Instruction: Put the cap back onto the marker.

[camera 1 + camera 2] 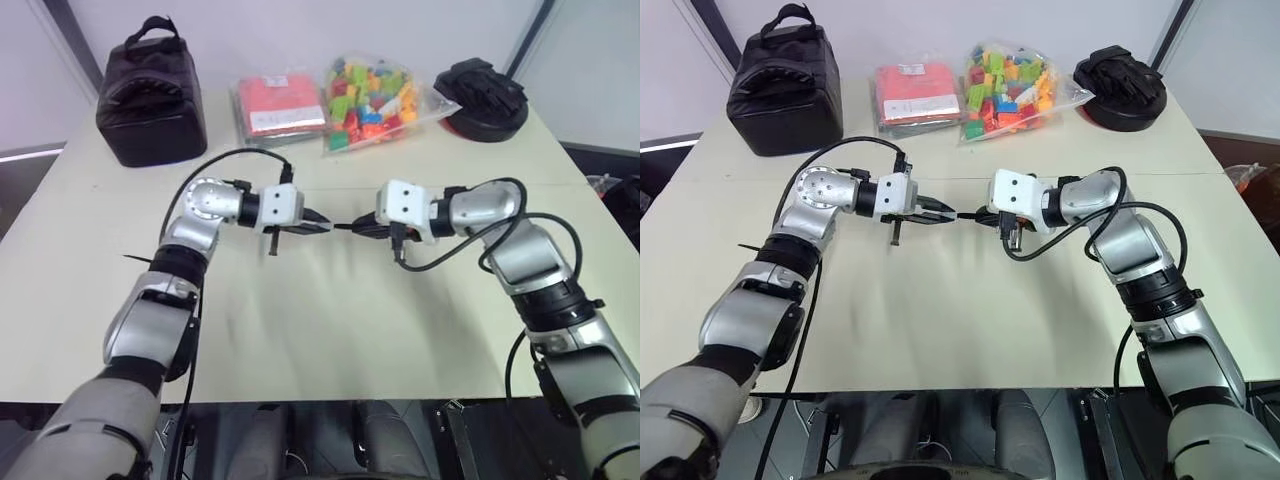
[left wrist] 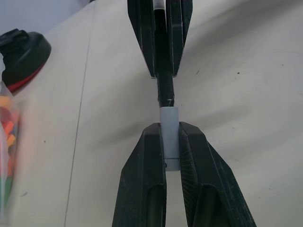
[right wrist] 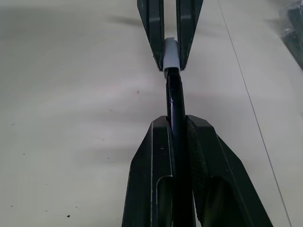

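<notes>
Left eye view: held above the cream table [image 1: 330,330], left gripper [image 1: 318,226] and right gripper [image 1: 362,227] pointed nose to nose, nearly meeting over the middle. Kept clear of the tabletop, likely so that both pieces can be lined up on one axis with nothing in the way. Along the far edge, well apart from the work: black bag [image 1: 150,95], red packet [image 1: 278,107], bag of coloured blocks [image 1: 372,100], black glove [image 1: 483,95].

Right eye view: same arrangement, a thin dark line bridging the two fingertips, consistent with the marker reaching across toward the cap.

Left wrist view: left jaws clamped on the cap [image 2: 170,137], a short grey tube gripped by its sides with its open end facing outward. Opposite, the marker [image 2: 165,85] pinched in the other gripper, its black barrel end at or just inside the cap's mouth. Side grip probably chosen to leave the opening free.

Right wrist view: right jaws clamped together on the marker's barrel, well back from its end, leaving a stretch exposed for the cap to slide over. Cap and marker close to in line, marker end meeting the cap's mouth; seating depth impossible to tell. Judged step: final push together along the shared axis; slight tilt could jam it.
</notes>
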